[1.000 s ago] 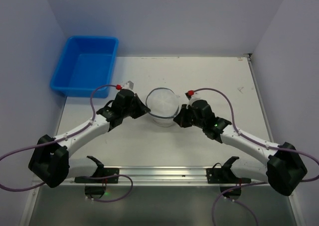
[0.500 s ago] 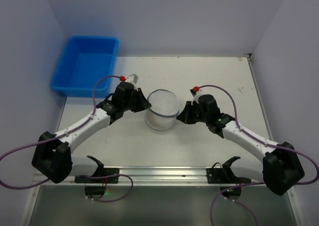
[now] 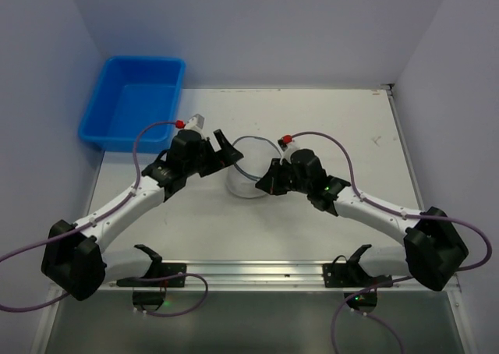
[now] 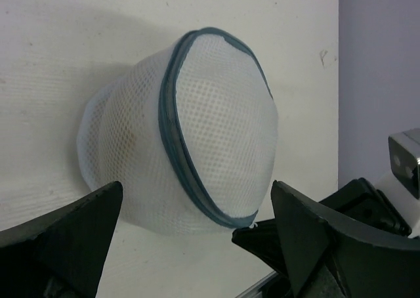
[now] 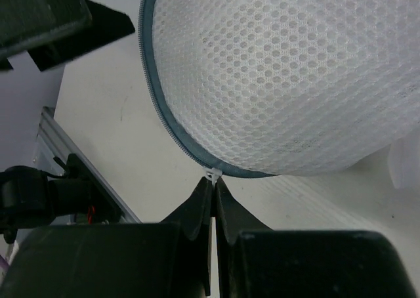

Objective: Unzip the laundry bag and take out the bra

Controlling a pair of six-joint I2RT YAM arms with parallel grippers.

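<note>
The laundry bag (image 3: 251, 173) is a small white mesh drum lying mid-table, its dark zip line round the flap (image 4: 197, 127) (image 5: 282, 75). My left gripper (image 3: 228, 153) stands open at the bag's left side, its wide-apart jaws (image 4: 197, 190) facing the bag without touching it. My right gripper (image 3: 266, 184) is at the bag's near right edge, shut (image 5: 214, 184) on the small white zip pull (image 5: 213, 174). The zip looks closed along the stretch I see. The bra is hidden; nothing of it shows through the mesh.
A blue plastic tub (image 3: 136, 104) sits at the far left corner of the table. A metal rail (image 3: 257, 272) with black clamps runs along the near edge. Grey walls close in the left, right and back sides.
My left gripper has opened and let go of the bag's left edge. My right gripper has shifted left with the zip pull, and the bag has tipped.
</note>
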